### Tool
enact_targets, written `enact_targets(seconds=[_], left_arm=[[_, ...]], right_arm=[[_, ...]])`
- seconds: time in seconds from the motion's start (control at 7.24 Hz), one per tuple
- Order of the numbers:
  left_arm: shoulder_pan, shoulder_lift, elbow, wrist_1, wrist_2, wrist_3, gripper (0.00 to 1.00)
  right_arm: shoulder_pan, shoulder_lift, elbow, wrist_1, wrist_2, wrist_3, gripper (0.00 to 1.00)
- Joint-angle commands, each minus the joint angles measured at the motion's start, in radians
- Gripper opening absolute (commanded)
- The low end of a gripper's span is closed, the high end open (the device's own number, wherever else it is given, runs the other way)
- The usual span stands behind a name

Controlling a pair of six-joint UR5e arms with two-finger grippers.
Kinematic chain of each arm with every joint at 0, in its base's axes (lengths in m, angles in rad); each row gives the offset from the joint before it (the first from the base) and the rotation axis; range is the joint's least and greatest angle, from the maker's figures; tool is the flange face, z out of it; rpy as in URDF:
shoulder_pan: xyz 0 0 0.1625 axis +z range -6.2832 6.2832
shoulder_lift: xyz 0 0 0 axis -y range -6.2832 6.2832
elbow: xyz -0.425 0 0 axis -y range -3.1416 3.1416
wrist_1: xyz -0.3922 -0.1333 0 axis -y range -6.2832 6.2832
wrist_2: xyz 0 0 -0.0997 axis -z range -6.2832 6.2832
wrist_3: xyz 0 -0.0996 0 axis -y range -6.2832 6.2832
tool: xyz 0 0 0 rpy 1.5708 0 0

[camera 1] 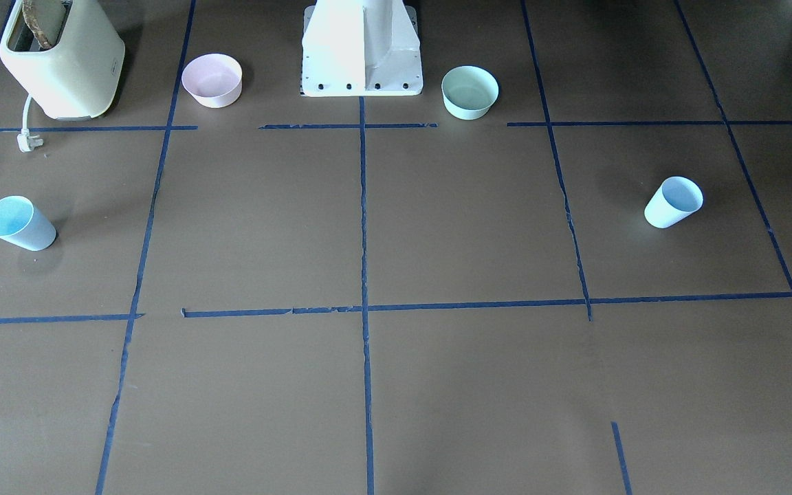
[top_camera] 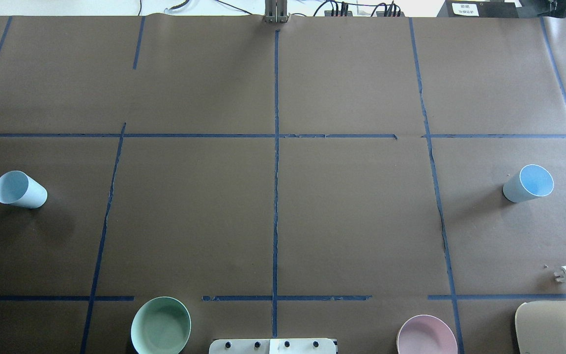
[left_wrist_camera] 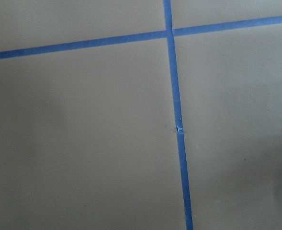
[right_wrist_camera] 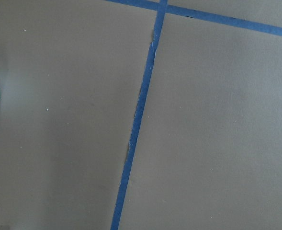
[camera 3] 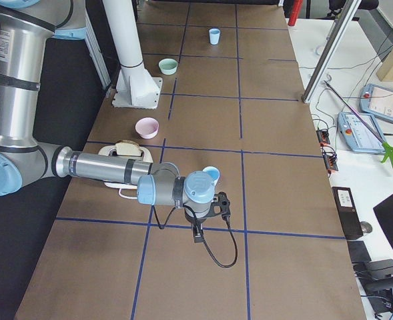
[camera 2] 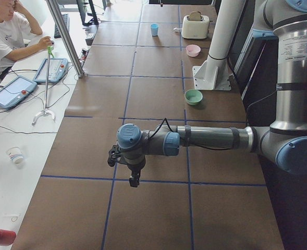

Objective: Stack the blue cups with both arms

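Two pale-blue cups stand upright and far apart on the brown table. One blue cup (camera 1: 673, 202) is on my left side and also shows in the overhead view (top_camera: 528, 183) is the other; the left one sits at the overhead view's left (top_camera: 19, 190). The other cup (camera 1: 19, 223) is on my right side. My left gripper (camera 2: 134, 180) shows only in the exterior left view, pointing down above the table; I cannot tell its state. My right gripper (camera 3: 197, 233) shows only in the exterior right view, beside the right cup (camera 3: 211, 175); I cannot tell its state.
A cream toaster (camera 1: 59, 58) with bread and a loose plug (camera 1: 27, 141) stands at my right rear. A pink bowl (camera 1: 212, 80) and a mint-green bowl (camera 1: 469, 91) flank the white pedestal (camera 1: 361, 48). An operator (camera 2: 2, 36) sits past the table's far edge.
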State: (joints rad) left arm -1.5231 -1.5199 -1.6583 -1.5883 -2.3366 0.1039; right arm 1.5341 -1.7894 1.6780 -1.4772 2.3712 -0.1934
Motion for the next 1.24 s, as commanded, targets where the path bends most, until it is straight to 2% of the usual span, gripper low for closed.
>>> enact_targets(seconds=[0.0,0.28,0.41,0.69,0.83,0.97,1.11], left_arm=[[0.011,-0.072,0.012,-0.051,-0.007,-0.004,1.0],[0.033,-0.06,0.006,-0.148,-0.007,-0.001,1.0],[0.085,-0.021,-0.001,-0.279,-0.006,-0.109,1.0],[0.254,0.018,-0.006,-0.524,0.003,-0.464,1.0],[0.308,0.039,-0.043,-0.55,0.006,-0.598,1.0],[0.407,0.102,-0.129,-0.55,0.063,-0.736,1.0],[0.49,0.118,-0.15,-0.552,0.116,-0.845,1.0]], right_arm=[[0.0,0.001,0.0,0.0,0.009,0.0,1.0],[0.0,0.002,0.0,0.006,0.017,0.0,1.0],[0.0,0.002,0.0,0.008,0.019,0.0,1.0],[0.0,0.002,0.0,0.011,0.017,0.0,1.0],[0.0,0.002,0.0,0.011,0.019,0.0,1.0],[0.0,0.001,0.0,0.012,0.019,0.0,1.0],[0.0,0.001,0.0,0.012,0.019,0.0,1.0]])
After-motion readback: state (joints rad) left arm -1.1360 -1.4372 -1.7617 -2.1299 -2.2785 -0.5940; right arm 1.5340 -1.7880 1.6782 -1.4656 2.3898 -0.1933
